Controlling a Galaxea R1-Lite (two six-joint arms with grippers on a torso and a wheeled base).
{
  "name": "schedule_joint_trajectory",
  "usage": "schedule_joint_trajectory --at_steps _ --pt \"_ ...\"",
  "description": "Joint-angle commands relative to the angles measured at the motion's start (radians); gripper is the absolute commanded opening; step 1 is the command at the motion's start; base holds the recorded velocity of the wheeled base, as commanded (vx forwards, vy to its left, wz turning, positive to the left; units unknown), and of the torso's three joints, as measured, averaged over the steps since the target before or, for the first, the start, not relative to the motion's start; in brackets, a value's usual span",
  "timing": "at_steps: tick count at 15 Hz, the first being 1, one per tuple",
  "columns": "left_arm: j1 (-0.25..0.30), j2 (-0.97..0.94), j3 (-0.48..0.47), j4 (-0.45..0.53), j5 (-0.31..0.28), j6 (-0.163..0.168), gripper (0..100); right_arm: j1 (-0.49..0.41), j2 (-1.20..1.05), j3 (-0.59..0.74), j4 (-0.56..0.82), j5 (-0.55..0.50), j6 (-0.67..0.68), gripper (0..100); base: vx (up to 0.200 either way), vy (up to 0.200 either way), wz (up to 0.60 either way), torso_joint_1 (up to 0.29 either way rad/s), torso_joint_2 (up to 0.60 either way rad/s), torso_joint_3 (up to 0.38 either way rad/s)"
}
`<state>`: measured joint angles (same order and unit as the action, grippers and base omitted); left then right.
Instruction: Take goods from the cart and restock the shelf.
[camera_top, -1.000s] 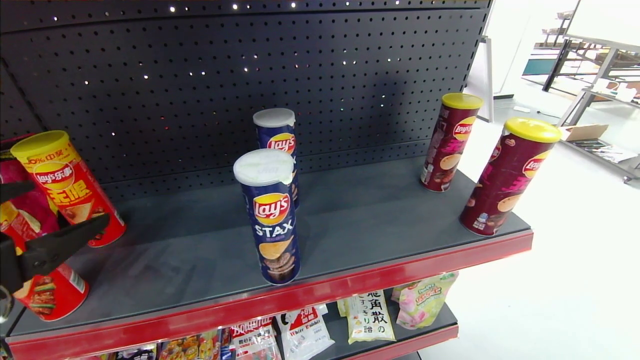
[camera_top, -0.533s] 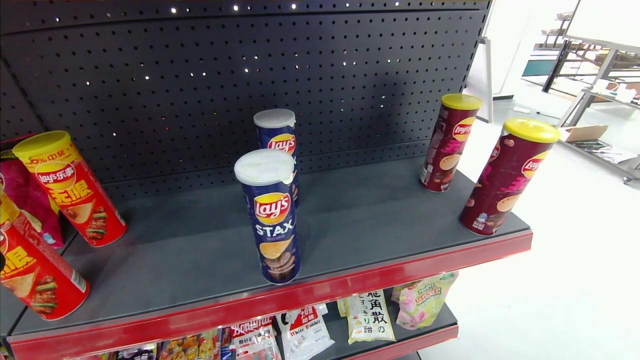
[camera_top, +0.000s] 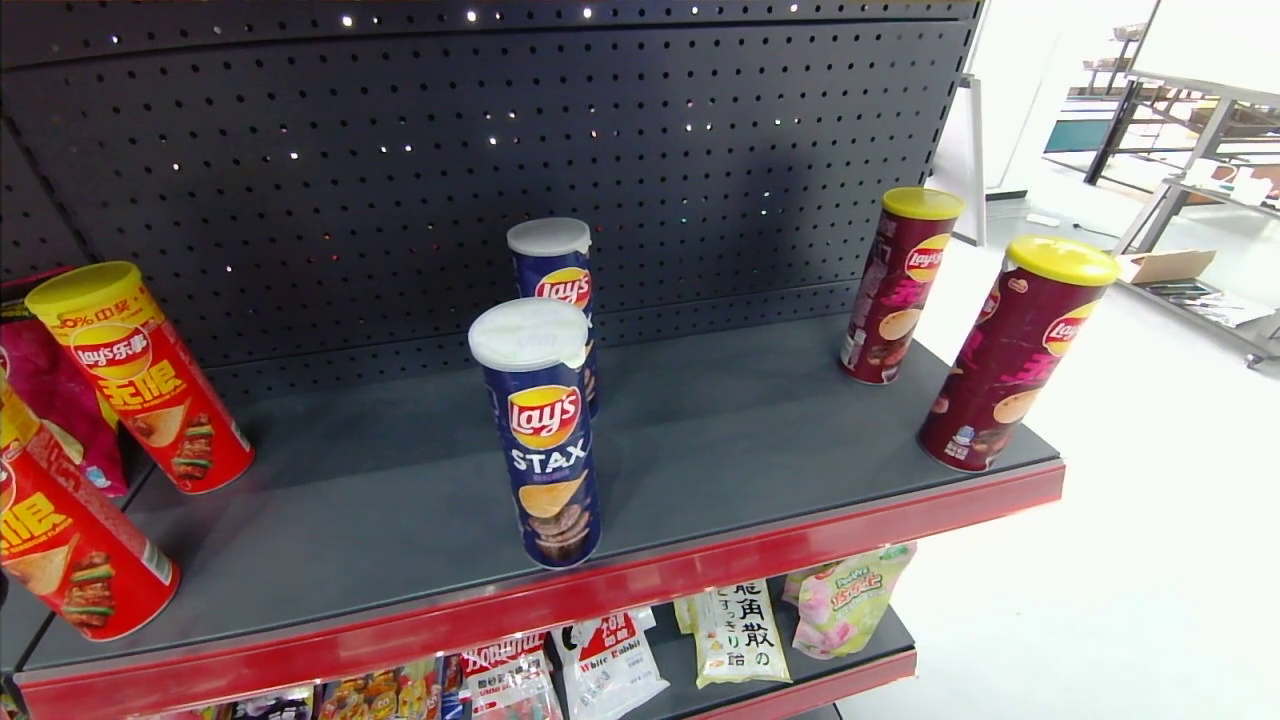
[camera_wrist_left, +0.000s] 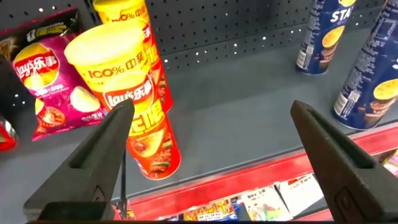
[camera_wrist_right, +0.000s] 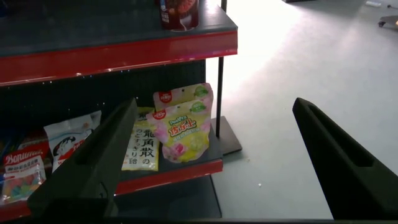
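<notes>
The dark shelf (camera_top: 400, 480) with a red front edge holds chip cans in pairs. Two red cans (camera_top: 75, 540) (camera_top: 140, 380) stand at the left, two blue cans (camera_top: 540, 440) (camera_top: 555, 270) in the middle, two maroon cans (camera_top: 1010, 360) (camera_top: 900, 290) at the right. My left gripper (camera_wrist_left: 212, 107) is open and holds nothing, in front of the shelf edge near the front red can (camera_wrist_left: 149, 137). My right gripper (camera_wrist_right: 214, 102) is open, low down, facing the lower shelf (camera_wrist_right: 168, 174) beneath the front maroon can (camera_wrist_right: 179, 12).
A purple chip bag (camera_wrist_left: 50, 74) lies behind the red cans at the far left. Snack bags (camera_top: 740, 630) sit on the lower shelf. Bare shelf surface lies between the can pairs. White floor and metal racks (camera_top: 1190, 120) are off to the right.
One second ago my left gripper's open fingers stood beside the front red can in the head view. They have since drawn back out of that view. The cans have not moved.
</notes>
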<state>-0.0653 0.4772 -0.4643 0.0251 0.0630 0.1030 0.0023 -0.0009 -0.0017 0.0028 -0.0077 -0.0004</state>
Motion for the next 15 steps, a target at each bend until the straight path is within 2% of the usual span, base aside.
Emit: schedule_joint_trajectory --at_steps 1,2,8,14,15 --pt "0.001 -0.012 0.007 0.001 0.001 0.001 100 0.001 0.001 0.0 0.0 0.002 -0.004 100 0.0 0.0 0.0 0.0 0.0 0.0" --pt "0.001 -0.014 0.009 0.001 0.001 0.003 100 0.001 0.001 0.0 0.0 0.002 -0.004 100 0.0 0.0 0.0 0.0 0.0 0.0" --pt "0.001 -0.016 0.019 -0.004 -0.003 0.003 100 0.001 0.001 0.0 0.0 0.002 -0.006 100 0.0 0.0 0.6 -0.001 0.0 0.001" --pt "-0.002 -0.006 0.024 -0.002 -0.012 0.006 100 0.001 0.001 0.0 0.0 0.002 -0.004 100 0.0 0.0 0.0 0.0 0.0 0.0" --pt "-0.005 -0.002 0.033 -0.002 -0.049 0.017 100 0.001 0.001 0.0 0.0 0.002 -0.004 100 0.0 0.0 0.0 0.0 0.0 0.0"
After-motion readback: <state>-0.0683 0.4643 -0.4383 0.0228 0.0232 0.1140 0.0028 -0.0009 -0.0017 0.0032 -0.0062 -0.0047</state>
